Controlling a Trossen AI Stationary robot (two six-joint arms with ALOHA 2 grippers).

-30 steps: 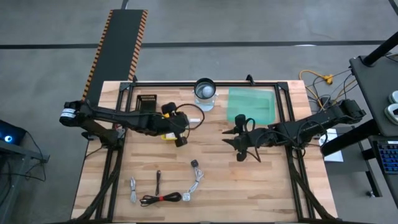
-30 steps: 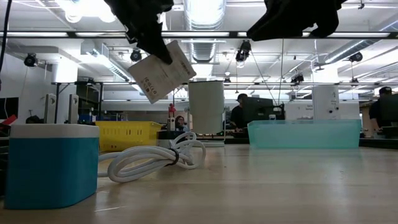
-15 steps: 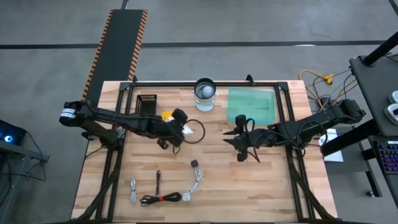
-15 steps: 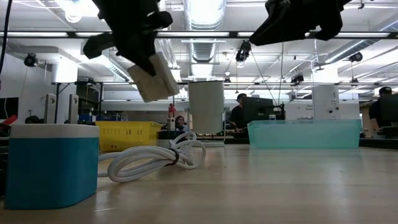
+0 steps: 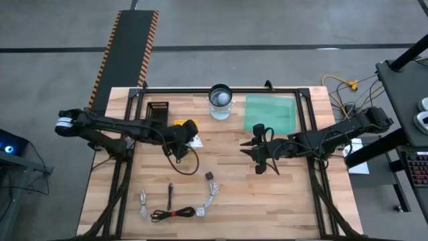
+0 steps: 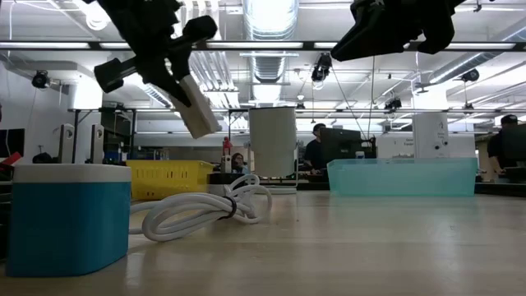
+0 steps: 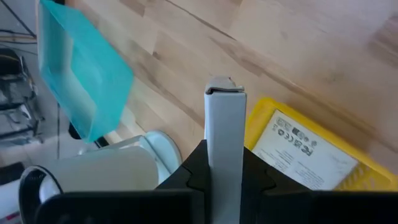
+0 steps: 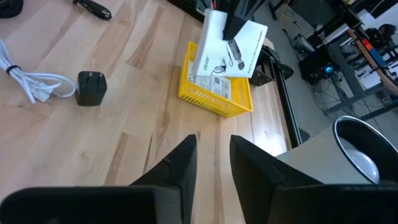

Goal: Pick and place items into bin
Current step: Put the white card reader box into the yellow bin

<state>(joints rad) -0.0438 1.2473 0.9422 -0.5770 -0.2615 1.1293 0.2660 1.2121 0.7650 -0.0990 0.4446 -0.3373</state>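
The left arm reaches across the table from its left edge, and the left gripper pinches a white card edge-on above the table, just over the yellow bin (the card hangs tilted in the low view). The right gripper hovers at the table's middle with fingers spread apart and holding nothing. White cables and the black coil lie near the front edge.

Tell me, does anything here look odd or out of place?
Nothing looks spilled or damaged. The left gripper holds a white card on edge, tilted, above the yellow bin, where another card lies. The right gripper hangs open nearby.
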